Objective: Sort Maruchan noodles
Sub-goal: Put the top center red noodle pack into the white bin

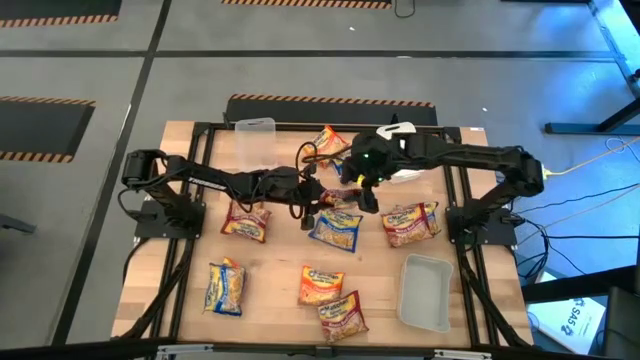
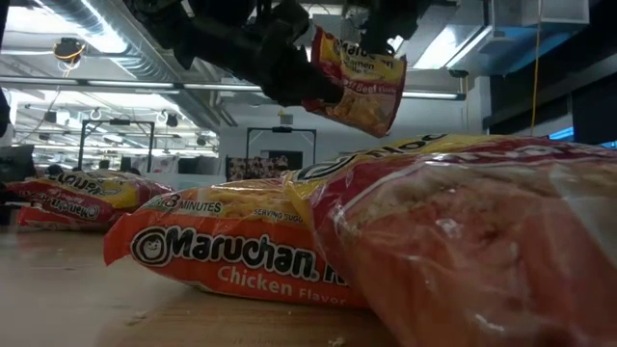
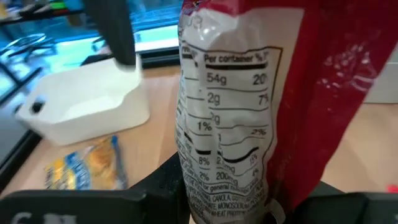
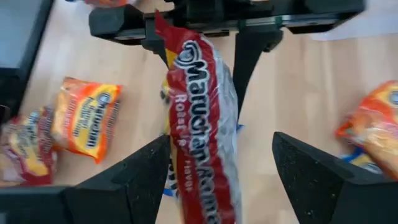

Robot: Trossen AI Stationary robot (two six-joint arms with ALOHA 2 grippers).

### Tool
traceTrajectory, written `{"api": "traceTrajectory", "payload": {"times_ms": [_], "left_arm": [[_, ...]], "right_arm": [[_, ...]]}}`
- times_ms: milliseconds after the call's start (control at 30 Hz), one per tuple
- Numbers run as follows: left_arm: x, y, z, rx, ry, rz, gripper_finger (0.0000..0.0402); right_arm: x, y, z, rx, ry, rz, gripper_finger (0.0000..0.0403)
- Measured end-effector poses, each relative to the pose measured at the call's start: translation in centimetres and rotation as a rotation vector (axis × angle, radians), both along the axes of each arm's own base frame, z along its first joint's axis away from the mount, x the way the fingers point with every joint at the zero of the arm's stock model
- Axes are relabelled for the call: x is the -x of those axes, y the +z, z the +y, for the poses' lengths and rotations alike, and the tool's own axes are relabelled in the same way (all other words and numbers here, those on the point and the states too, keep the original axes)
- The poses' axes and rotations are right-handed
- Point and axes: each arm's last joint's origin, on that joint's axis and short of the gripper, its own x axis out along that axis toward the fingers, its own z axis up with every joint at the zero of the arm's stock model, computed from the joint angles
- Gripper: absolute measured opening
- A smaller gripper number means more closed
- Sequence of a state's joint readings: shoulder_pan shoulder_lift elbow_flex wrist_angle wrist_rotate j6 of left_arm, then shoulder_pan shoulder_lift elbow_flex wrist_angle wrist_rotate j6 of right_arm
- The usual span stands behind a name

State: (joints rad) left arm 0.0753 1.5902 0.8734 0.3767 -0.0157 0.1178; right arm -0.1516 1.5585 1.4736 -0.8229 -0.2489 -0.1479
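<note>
The red-and-white crinkly plastic Maruchan roast beef packet hangs above the middle of the wooden bench, clamped in the left gripper. The right gripper straddles it with fingers spread wide, not yet gripping. This looks like a mid-air handover; next the right gripper should close before the left lets go. Below lie a blue-and-yellow packet, an orange chicken packet and others. A clear plastic tub sits near right, another tub far left.

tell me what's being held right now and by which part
The left gripper holds a red Maruchan packet by one short end, lifted off the table; the right gripper stands open around it.
</note>
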Motion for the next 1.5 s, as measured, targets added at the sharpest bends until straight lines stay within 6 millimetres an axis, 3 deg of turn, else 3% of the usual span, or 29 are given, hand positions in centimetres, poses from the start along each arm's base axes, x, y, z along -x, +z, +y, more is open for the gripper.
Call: {"api": "traceTrajectory", "payload": {"times_ms": [233,567,700,967,1133,1367,1500], "left_arm": [[0.0,0.1,0.2,-0.011,0.045,-0.003,0.0120],[-0.1,0.3,0.1,-0.006,0.023,-0.031,0.0121],[-0.1,0.3,0.1,-0.005,0.023,-0.029,0.0121],[-0.1,0.3,0.2,0.013,0.053,-0.028,0.0123],[0.0,0.4,0.2,0.009,0.074,-0.026,0.0148],[1.6,2.6,0.1,0.005,0.086,-0.026,0.0161],[2.9,3.6,0.0,0.007,0.085,0.018,0.0161]], "right_arm": [[0.1,1.6,0.0,0.026,0.005,-0.048,0.0270],[-2.1,-2.3,-0.3,-0.006,0.015,0.095,0.0262],[-2.1,-2.4,-0.3,0.013,0.020,0.096,0.0219],[-2.1,-2.3,-0.4,0.065,0.026,0.095,0.0088],[-1.6,-2.0,-0.4,0.084,0.042,0.104,0.0087],[0.0,-0.5,-0.3,0.134,0.016,0.104,0.0090],[1.6,0.1,-1.3,0.173,-0.024,0.157,0.0088]]}}
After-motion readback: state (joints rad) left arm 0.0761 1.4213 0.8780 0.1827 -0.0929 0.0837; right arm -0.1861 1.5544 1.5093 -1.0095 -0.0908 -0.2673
